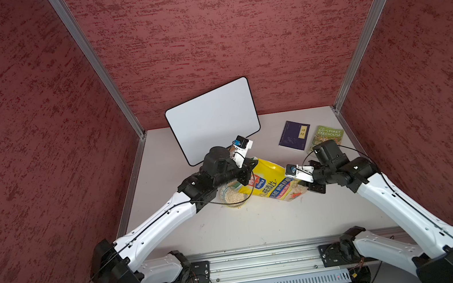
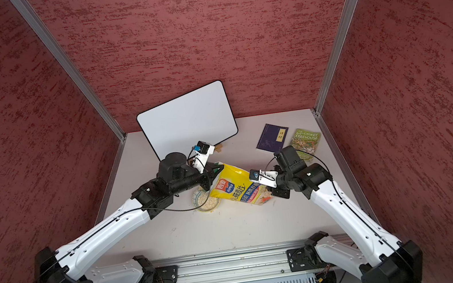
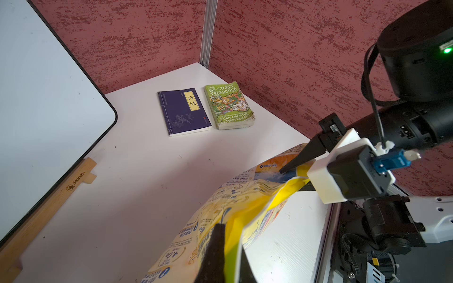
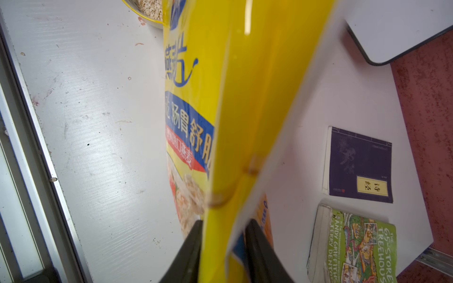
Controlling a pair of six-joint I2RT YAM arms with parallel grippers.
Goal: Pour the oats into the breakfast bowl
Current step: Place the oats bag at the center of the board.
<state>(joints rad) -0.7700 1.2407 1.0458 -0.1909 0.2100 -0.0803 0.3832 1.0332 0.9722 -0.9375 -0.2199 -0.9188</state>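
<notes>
The yellow oats bag [image 1: 270,181] hangs tilted between both arms, its green-edged top toward the left and higher, over the breakfast bowl [image 1: 231,197]. The bowl [image 2: 197,200] holds a heap of pale oats [image 2: 209,203] and is partly hidden by the bag and the left arm. My left gripper [image 3: 231,240] is shut on the bag's top edge [image 3: 220,196]. My right gripper [image 4: 224,223] stands at the bag's bottom [image 4: 245,98], fingers apart on either side of the folded base. The bowl's rim [image 4: 144,18] shows beyond the bag in the right wrist view.
A whiteboard [image 1: 213,117] leans on a wooden stand [image 3: 49,196] at the back. A purple book [image 1: 294,135] and a green book [image 1: 328,135] lie at the back right, just behind the right arm. Red walls close three sides.
</notes>
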